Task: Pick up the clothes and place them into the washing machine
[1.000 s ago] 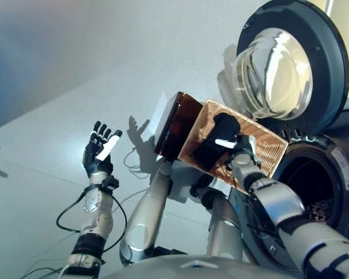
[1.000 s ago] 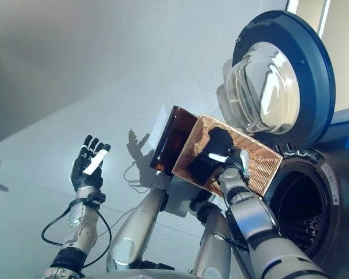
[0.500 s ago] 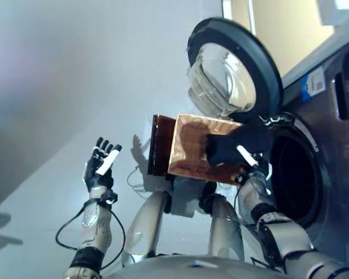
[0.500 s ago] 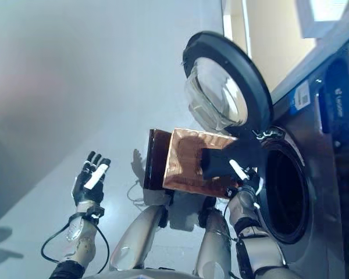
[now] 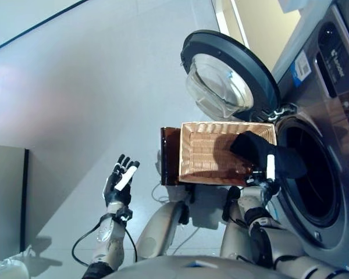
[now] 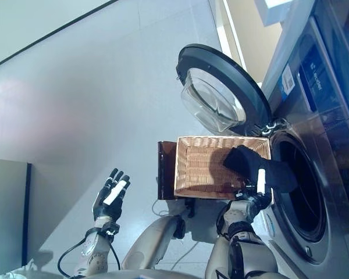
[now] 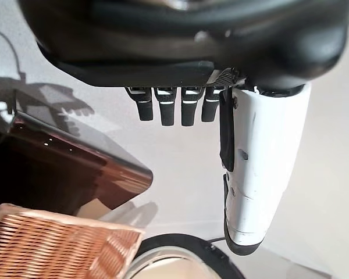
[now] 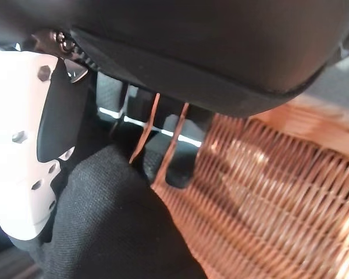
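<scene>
Transfer step: black garment is pinched by right hand over wicker basket; carry into washing machine drum needed. Left hand spread, idle.

A black garment lies against a tan woven wicker basket on a dark brown glossy stand. The grey washing machine has a dark-rimmed round glass door.

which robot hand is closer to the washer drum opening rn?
Right. The right robot hand, pinching the black cloth over the wicker basket, sits right beside the drum opening. The left robot hand is open, raised well off to the left.
</scene>
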Robot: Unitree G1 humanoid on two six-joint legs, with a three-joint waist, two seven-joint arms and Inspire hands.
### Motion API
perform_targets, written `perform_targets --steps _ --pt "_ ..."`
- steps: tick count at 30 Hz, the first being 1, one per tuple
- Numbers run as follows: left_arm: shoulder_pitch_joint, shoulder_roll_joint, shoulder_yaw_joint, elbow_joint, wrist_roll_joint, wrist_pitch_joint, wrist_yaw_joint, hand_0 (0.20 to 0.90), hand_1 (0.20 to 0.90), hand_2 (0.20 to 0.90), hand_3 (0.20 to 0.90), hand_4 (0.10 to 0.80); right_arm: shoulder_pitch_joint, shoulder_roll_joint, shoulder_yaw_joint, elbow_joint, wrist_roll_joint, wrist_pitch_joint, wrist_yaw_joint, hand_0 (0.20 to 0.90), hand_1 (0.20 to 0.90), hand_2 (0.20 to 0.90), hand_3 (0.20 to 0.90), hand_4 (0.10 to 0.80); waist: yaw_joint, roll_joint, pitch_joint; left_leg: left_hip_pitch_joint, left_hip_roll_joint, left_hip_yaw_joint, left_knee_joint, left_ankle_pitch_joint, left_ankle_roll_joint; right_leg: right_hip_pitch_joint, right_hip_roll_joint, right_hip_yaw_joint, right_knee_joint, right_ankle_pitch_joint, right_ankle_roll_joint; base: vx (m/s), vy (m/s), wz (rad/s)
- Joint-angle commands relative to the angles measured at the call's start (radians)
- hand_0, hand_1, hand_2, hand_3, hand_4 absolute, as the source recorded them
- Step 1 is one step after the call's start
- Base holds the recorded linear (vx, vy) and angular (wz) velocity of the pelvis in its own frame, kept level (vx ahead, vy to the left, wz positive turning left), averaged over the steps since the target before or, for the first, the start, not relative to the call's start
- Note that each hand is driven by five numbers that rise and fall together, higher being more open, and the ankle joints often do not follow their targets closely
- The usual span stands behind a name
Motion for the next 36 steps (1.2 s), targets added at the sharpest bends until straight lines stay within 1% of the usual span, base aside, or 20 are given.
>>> perform_targets --steps 1,3,5,8,10,13,15,17,18,21,23,24,26,28,31,32,33,34,35,36 --pt "-0.012 0.002 -0.006 -0.016 -0.022 -0.089 -0.008 0.900 0.900 0.900 0.900 0.800 -0.018 -0.043 -0.088 -0.084 -0.017 -0.151 -0.064 0.200 0.200 0.200 0.200 0.300 -0.026 0.050 -0.018 -0.032 -0.027 0.008 0.071 -0.098 -0.039 0.084 0.012 0.026 -0.190 0.065 0.003 0.019 0.026 -0.08" --pt "-0.010 0.001 -0.012 -0.018 -0.025 -0.090 -0.007 0.900 0.900 0.900 0.900 0.800 -0.021 -0.043 -0.107 -0.094 -0.026 -0.163 -0.087 0.200 0.200 0.200 0.200 0.300 -0.028 0.058 -0.020 -0.030 -0.029 0.010 0.069 -0.098 -0.039 0.085 0.013 0.028 -0.191 0.064 0.004 0.002 0.010 -0.08" --pt "-0.003 0.005 -0.018 -0.010 -0.028 -0.090 -0.009 0.900 0.900 0.900 0.900 0.800 -0.040 -0.084 -0.144 -0.078 -0.059 -0.173 -0.134 0.200 0.200 0.200 0.200 0.300 -0.033 0.077 -0.029 -0.021 -0.030 0.014 0.058 -0.098 -0.040 0.089 0.014 0.033 -0.197 0.061 0.005 0.003 0.017 -0.09" --pt "0.003 0.006 -0.017 -0.003 -0.036 -0.092 -0.011 0.900 0.900 0.900 0.900 0.800 -0.056 -0.141 -0.173 -0.109 -0.104 -0.184 -0.179 0.200 0.200 0.200 0.200 0.300 -0.040 0.090 -0.034 -0.016 -0.031 0.020 0.051 -0.096 -0.042 0.089 0.015 0.041 -0.201 0.062 0.005 -0.002 0.005 -0.11" --pt "0.002 0.004 -0.019 0.004 -0.040 -0.091 -0.012 0.900 0.900 0.900 0.900 0.800 -0.063 -0.161 -0.187 -0.125 -0.134 -0.188 -0.213 0.200 0.200 0.200 0.200 0.300 -0.041 0.096 -0.037 -0.011 -0.032 0.022 0.046 -0.096 -0.043 0.089 0.015 0.044 -0.201 0.062 0.006 0.010 0.006 -0.06" --pt "0.007 0.019 -0.021 -0.004 -0.034 -0.094 -0.017 0.900 0.900 0.900 0.900 0.800 -0.108 -0.280 -0.230 -0.187 -0.255 -0.188 -0.315 0.200 0.200 0.200 0.200 0.300 -0.044 0.111 -0.048 -0.001 -0.034 0.024 0.036 -0.095 -0.044 0.089 0.015 0.052 -0.203 0.060 0.008 0.014 -0.005 -0.08" --pt "0.008 0.035 -0.028 -0.023 -0.019 -0.096 -0.022 0.900 0.900 0.900 0.900 0.800 -0.175 -0.389 -0.230 -0.185 -0.317 -0.164 -0.363 0.200 0.200 0.200 0.200 0.300 -0.035 0.122 -0.051 0.000 -0.037 0.025 0.031 -0.094 -0.045 0.086 0.014 0.057 -0.205 0.063 0.010 -0.009 0.005 -0.08" --pt "0.012 0.064 -0.044 -0.042 0.001 -0.097 -0.022 0.900 0.900 0.900 0.900 0.800 -0.303 -0.566 -0.170 -0.130 -0.340 -0.131 -0.377 0.200 0.200 0.200 0.200 0.300 -0.016 0.130 -0.055 -0.004 -0.040 0.030 0.027 -0.093 -0.046 0.072 0.012 0.063 -0.207 0.069 0.012 -0.033 0.010 -0.05" --pt "0.009 0.057 -0.044 -0.044 0.001 -0.097 -0.021 0.900 0.900 0.900 0.900 0.800 -0.319 -0.580 -0.160 -0.115 -0.335 -0.130 -0.374 0.200 0.200 0.200 0.200 0.300 -0.014 0.135 -0.052 -0.006 -0.040 0.032 0.027 -0.093 -0.046 0.068 0.012 0.065 -0.206 0.070 0.012 -0.036 0.010 -0.09" --pt "0.016 0.092 -0.047 -0.067 0.013 -0.094 -0.013 0.900 0.900 0.900 0.900 0.800 -0.527 -0.774 0.007 -0.016 -0.316 -0.070 -0.328 0.200 0.200 0.200 0.200 0.300 0.013 0.145 -0.052 -0.024 -0.039 0.047 0.030 -0.087 -0.050 0.038 0.011 0.075 -0.201 0.081 0.013 -0.049 0.012 -0.12" --pt "0.011 0.102 -0.040 -0.071 0.012 -0.094 -0.005 0.900 0.900 0.900 0.900 0.800 -0.624 -0.823 0.109 0.006 -0.339 -0.041 -0.323 0.200 0.200 0.200 0.200 0.300 0.020 0.148 -0.052 -0.033 -0.034 0.057 0.026 -0.083 -0.053 0.015 0.013 0.083 -0.195 0.087 0.012 -0.018 0.008 -0.23" --pt "0.005 0.100 -0.026 -0.063 0.003 -0.096 0.010 0.900 0.900 0.900 0.900 0.800 -0.652 -0.818 0.148 -0.053 -0.383 -0.033 -0.341 0.200 0.200 0.200 0.200 0.300 0.014 0.150 -0.047 -0.039 -0.031 0.065 0.022 -0.079 -0.055 -0.001 0.018 0.093 -0.189 0.090 0.011 0.004 0.000 -0.25" --pt "0.001 0.097 -0.022 -0.063 0.003 -0.098 0.015 0.900 0.900 0.900 0.900 0.800 -0.661 -0.827 0.161 -0.059 -0.407 -0.016 -0.343 0.200 0.200 0.200 0.200 0.300 0.014 0.149 -0.044 -0.045 -0.029 0.068 0.023 -0.077 -0.057 -0.009 0.019 0.097 -0.185 0.091 0.010 0.006 -0.015 -0.26" --pt "0.005 0.095 -0.011 -0.066 -0.001 -0.099 0.019 0.900 0.900 0.900 0.900 0.800 -0.697 -0.837 0.209 -0.027 -0.438 0.006 -0.345 0.200 0.200 0.200 0.200 0.300 0.020 0.145 -0.049 -0.050 -0.026 0.070 0.019 -0.073 -0.060 -0.017 0.022 0.099 -0.183 0.091 0.008 0.007 -0.026 -0.09" --pt "0.007 0.094 0.000 -0.081 0.002 -0.104 0.016 0.900 0.900 0.900 0.900 0.800 -0.704 -0.828 0.229 0.003 -0.464 0.033 -0.343 0.200 0.200 0.200 0.200 0.300 0.017 0.140 -0.051 -0.056 -0.023 0.072 0.016 -0.071 -0.063 -0.019 0.026 0.098 -0.185 0.090 0.004 0.011 -0.009 0.00" --pt "0.009 0.096 0.009 -0.078 0.002 -0.105 0.020 0.900 0.900 0.900 0.900 0.800 -0.703 -0.827 0.245 0.015 -0.508 0.054 -0.365 0.425 0.425 0.425 0.425 0.461 0.018 0.137 -0.055 -0.058 -0.023 0.071 0.016 -0.070 -0.063 -0.020 0.026 0.097 -0.188 0.092 0.003 0.000 0.000 0.00" --pt "0.006 0.096 0.017 -0.079 0.007 -0.103 0.021 0.900 0.900 0.900 0.900 0.800 -0.703 -0.838 0.260 0.041 -0.545 0.084 -0.365 0.700 0.700 0.700 0.700 0.657 0.018 0.133 -0.057 -0.061 -0.023 0.070 0.015 -0.069 -0.064 -0.021 0.026 0.094 -0.190 0.093 0.003 0.000 0.000 0.00" --pt "0.006 0.095 0.017 -0.079 0.008 -0.102 0.022 0.900 0.900 0.900 0.900 0.800 -0.707 -0.839 0.263 0.044 -0.545 0.085 -0.364 0.900 0.900 0.900 0.900 0.800 0.018 0.134 -0.058 -0.062 -0.023 0.070 0.015 -0.069 -0.064 -0.021 0.026 0.094 -0.190 0.093 0.003 0.000 0.000 0.00" --pt "0.008 0.092 0.016 -0.079 0.011 -0.102 0.025 0.900 0.900 0.900 0.900 0.800 -0.715 -0.839 0.276 0.091 -0.561 0.112 -0.375 0.900 0.900 0.900 0.900 0.800 0.019 0.132 -0.060 -0.062 -0.023 0.069 0.014 -0.069 -0.065 -0.022 0.025 0.091 -0.191 0.093 0.002 0.000 0.000 0.00" --pt "0.010 0.094 0.019 -0.078 0.014 -0.099 0.031 0.900 0.900 0.900 0.900 0.800 -0.745 -0.847 0.315 0.159 -0.607 0.162 -0.395 0.900 0.900 0.900 0.900 0.800 0.022 0.128 -0.063 -0.062 -0.023 0.068 0.014 -0.068 -0.065 -0.023 0.025 0.091 -0.192 0.095 0.001 0.000 0.000 0.00"
